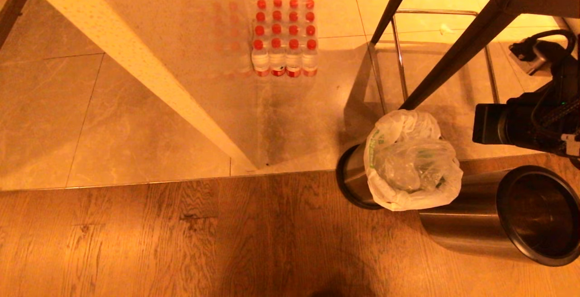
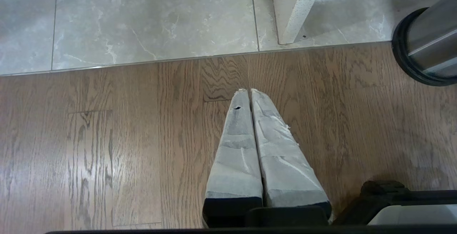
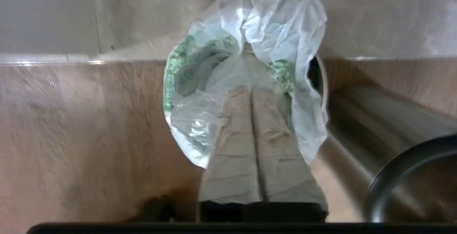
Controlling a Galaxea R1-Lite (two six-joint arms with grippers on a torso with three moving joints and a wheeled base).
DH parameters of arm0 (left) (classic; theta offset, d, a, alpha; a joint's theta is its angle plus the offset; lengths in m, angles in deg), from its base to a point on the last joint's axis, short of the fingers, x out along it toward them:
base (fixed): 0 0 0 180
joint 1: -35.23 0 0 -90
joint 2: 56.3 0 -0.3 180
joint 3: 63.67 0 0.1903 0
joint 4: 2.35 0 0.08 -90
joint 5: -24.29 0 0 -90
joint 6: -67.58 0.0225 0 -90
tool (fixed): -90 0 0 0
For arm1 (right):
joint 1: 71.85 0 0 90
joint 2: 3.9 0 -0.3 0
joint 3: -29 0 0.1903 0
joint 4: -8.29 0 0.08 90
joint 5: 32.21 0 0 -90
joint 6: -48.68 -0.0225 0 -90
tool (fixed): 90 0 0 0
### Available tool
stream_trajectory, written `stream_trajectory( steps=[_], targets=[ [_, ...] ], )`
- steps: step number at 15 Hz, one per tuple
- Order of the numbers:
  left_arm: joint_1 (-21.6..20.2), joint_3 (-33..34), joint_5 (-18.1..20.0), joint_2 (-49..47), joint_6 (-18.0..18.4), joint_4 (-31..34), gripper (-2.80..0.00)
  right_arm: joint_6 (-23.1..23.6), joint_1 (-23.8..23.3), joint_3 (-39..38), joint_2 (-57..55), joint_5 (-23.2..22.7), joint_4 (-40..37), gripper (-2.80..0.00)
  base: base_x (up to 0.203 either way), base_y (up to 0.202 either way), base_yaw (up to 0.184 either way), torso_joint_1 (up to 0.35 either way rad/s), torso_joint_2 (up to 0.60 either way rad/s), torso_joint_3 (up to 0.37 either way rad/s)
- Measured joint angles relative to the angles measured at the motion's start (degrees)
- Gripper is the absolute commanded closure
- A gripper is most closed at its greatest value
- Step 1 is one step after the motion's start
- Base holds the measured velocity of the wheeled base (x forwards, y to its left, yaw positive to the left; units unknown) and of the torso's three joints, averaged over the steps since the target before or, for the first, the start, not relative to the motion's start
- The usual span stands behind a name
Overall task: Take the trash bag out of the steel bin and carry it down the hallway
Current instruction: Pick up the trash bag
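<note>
Crinkly white trash bag (image 1: 410, 161), round steel bin (image 1: 351, 174)

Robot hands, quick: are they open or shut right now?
Left gripper: shut, empty, over the wood floor.
Right gripper: shut, reaching into the trash bag; a grip can't be told.

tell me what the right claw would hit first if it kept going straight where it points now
Most likely the trash bag: the shut right claw aims into its open mouth. Depth is unclear, so whether it already touches the plastic can't be told.
</note>
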Motion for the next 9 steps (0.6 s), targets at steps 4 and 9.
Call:
stream_trajectory(
  steps=[4, 9],
  targets=[
    [0.0, 0.0, 0.0, 0.0, 0.0, 0.0, 0.0, -3.5, 0.0, 2.2, -6.7, -0.1, 3.8, 0.0, 0.0, 0.0, 0.0, 0.0, 0.0, 0.0],
    [0.0, 0.0, 0.0, 0.0, 0.0, 0.0, 0.0, -5.9, 0.0, 2.8, -15.2, -0.2, 4.0, 0.0, 0.0, 0.0, 0.0, 0.0, 0.0, 0.0]
  ],
)
